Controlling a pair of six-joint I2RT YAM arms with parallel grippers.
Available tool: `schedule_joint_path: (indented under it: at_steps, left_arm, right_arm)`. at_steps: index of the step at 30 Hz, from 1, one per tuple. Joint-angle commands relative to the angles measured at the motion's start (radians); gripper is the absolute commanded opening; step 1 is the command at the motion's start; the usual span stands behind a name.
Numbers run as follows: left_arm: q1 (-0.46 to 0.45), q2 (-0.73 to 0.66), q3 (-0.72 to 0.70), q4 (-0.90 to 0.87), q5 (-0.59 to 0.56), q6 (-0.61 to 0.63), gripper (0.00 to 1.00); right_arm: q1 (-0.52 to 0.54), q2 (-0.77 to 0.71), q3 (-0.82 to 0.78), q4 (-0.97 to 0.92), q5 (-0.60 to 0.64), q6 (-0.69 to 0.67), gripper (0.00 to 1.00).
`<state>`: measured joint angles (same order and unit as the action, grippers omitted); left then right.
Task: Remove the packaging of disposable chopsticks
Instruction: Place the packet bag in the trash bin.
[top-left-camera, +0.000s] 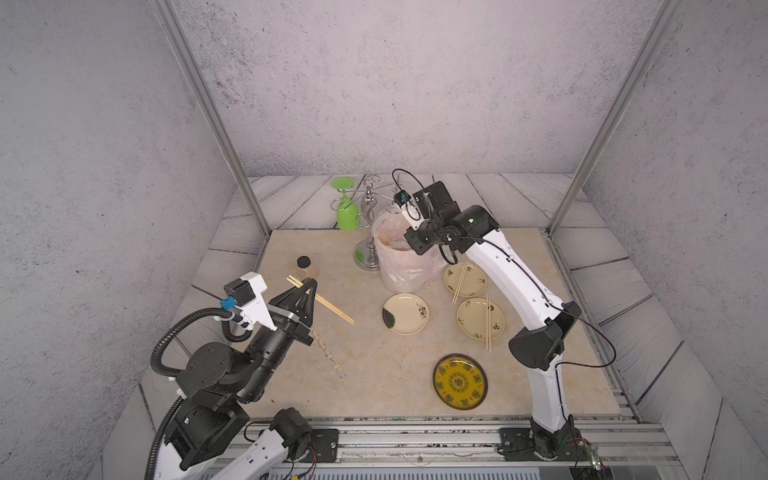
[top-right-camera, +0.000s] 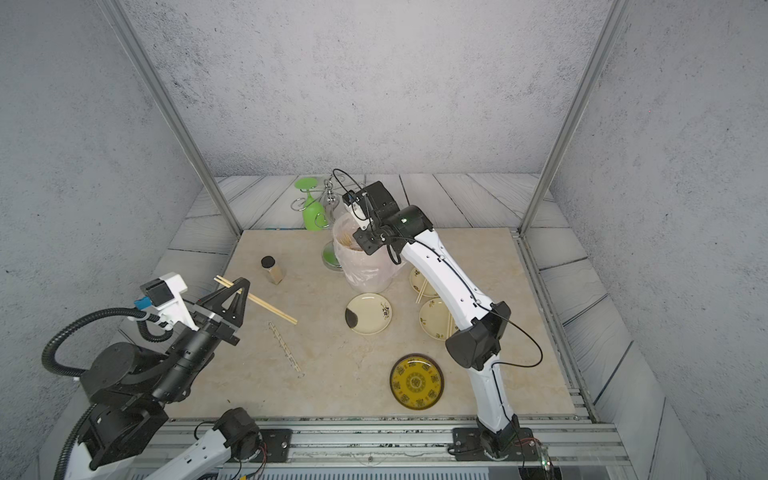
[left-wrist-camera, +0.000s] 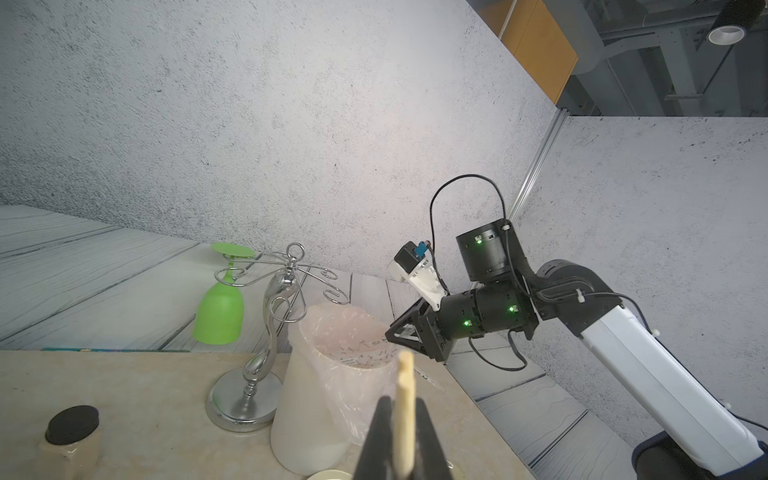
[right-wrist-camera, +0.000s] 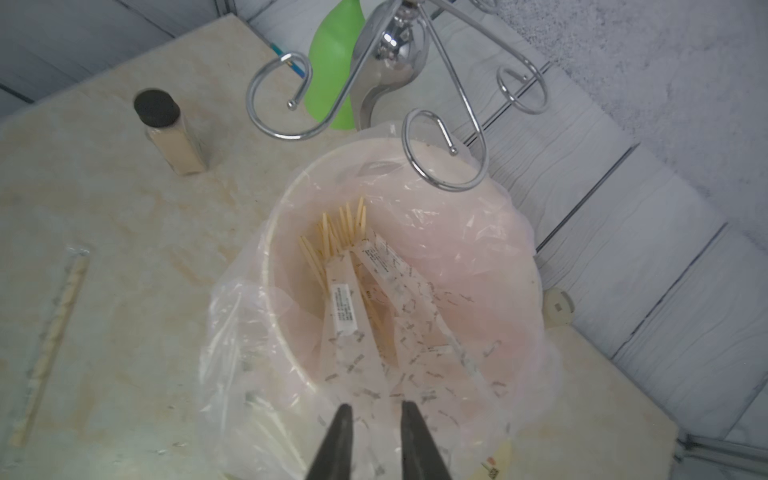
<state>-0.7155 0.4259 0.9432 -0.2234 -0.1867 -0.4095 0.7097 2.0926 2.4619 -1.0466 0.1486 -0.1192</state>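
Left of frame, the left tool (top-left-camera: 308, 286) clamped bare chopsticks (top-left-camera: 332, 309); a wrapped pair (top-left-camera: 328, 353) lay on the counter (top-left-camera: 374, 374). The right tool (right-wrist-camera: 376, 411), jaws parted, hung over the bin (right-wrist-camera: 269, 266) (sleeves (right-wrist-camera: 344, 307) inside). Discarding looked done; that pair likely next.

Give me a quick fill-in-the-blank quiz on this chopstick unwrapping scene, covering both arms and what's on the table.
The left end effector grips a bare chopstick pair, while the right end effector, over the bag-lined bin, is ____.
The wine glass hanging upside down on the chrome rack is ____.
The still-wrapped pair lies on the table, touched by ____ end effector.
Missing words: open; green; neither.
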Motion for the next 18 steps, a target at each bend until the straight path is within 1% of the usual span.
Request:
schedule_joint_path:
  at_steps: [1,5,8,14,18]
  left_arm:
    - [-0.001,-0.006,-0.006,0.010,-0.009,0.017,0.00]
    - [-0.001,0.000,-0.002,0.006,-0.003,0.012,0.00]
    - [-0.001,0.007,-0.005,0.009,-0.002,0.009,0.00]
    - [-0.001,0.015,-0.007,0.012,0.004,0.004,0.00]
    - [-0.001,0.019,-0.007,0.012,0.003,0.003,0.00]
  right_arm:
    - [-0.004,0.042,0.048,0.052,-0.009,-0.005,0.54]
    - [-0.003,0.006,0.047,0.085,-0.020,0.029,0.77]
    - [-0.006,-0.024,0.025,0.107,-0.027,0.062,0.86]
    - [-0.039,-0.045,0.002,0.106,-0.041,0.143,0.90]
    - [-0.079,-0.046,-0.022,0.139,-0.022,0.162,0.92]
